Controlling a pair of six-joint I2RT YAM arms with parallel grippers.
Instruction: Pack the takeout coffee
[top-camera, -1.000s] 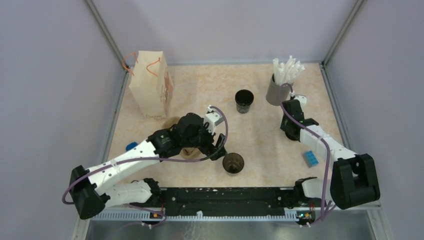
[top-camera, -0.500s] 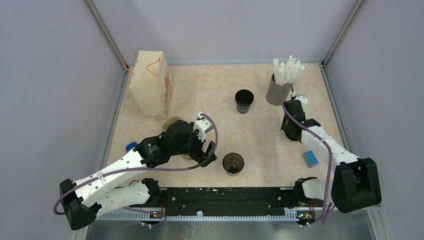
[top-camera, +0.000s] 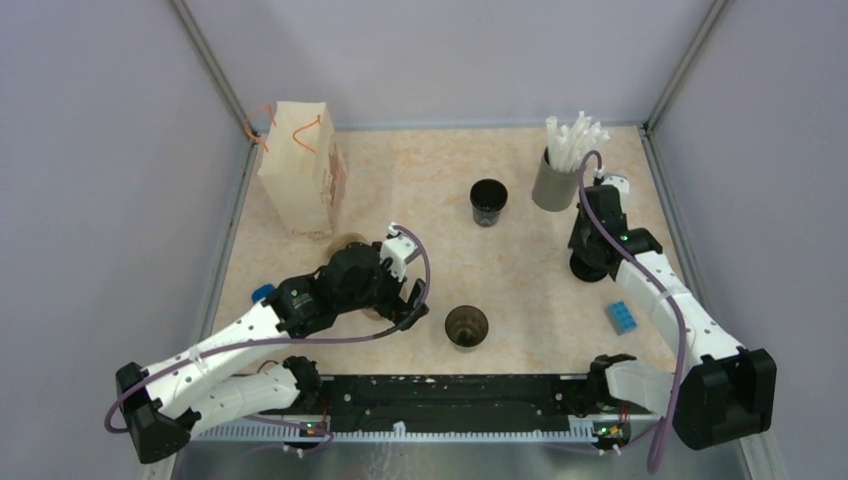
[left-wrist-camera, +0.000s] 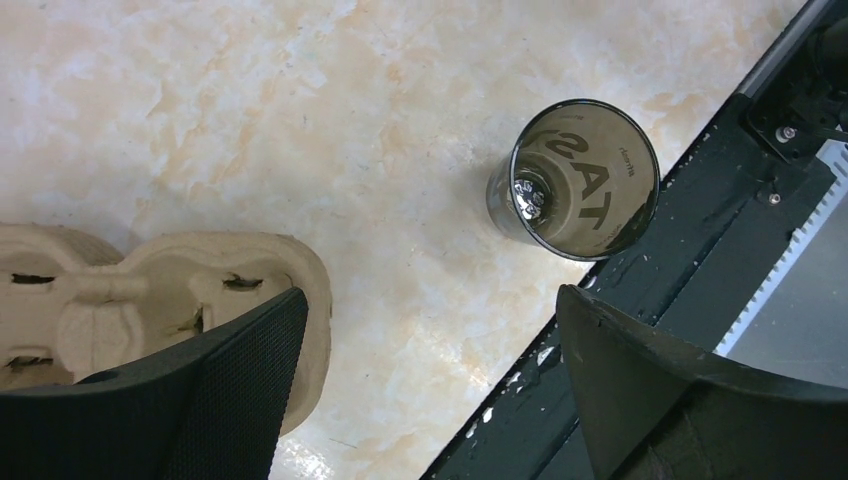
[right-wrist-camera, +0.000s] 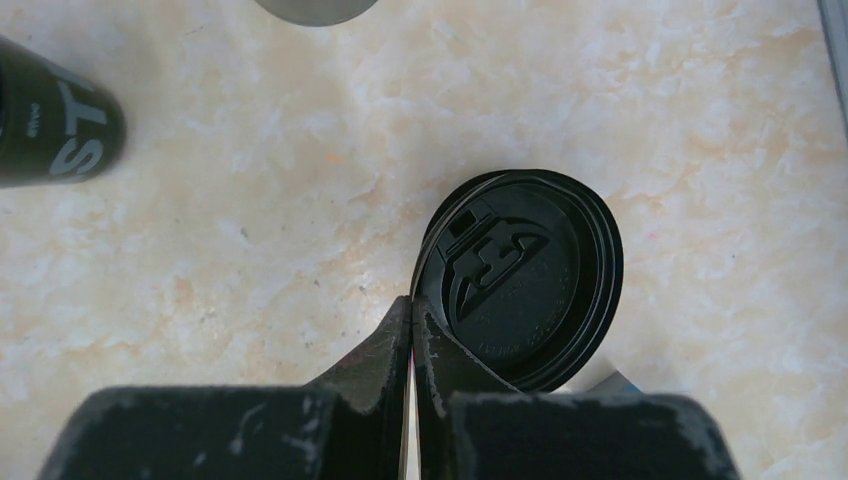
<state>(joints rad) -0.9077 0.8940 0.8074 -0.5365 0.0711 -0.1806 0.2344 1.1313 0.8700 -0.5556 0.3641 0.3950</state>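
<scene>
Two dark takeout cups stand uncovered on the surface (top-camera: 420, 170): the near cup (top-camera: 466, 326) by the front rail and the far cup (top-camera: 489, 201) further back, not far from the grey straw holder (top-camera: 553, 185). The left jaws are spread wide, apart from the near cup, with the moulded-pulp cup carrier (left-wrist-camera: 150, 290) lying just beside one of them. The right jaws are pressed together at the left rim of a black lid (right-wrist-camera: 520, 280); whether that rim is nipped between them cannot be told. The paper bag (top-camera: 300, 180) stands upright at the back left, well apart. The cups look light and thin-walled, likely to tip or dent, so mid-wall is the place to grip. The lid seems thin, springy and slick, best taken by its rim.
</scene>
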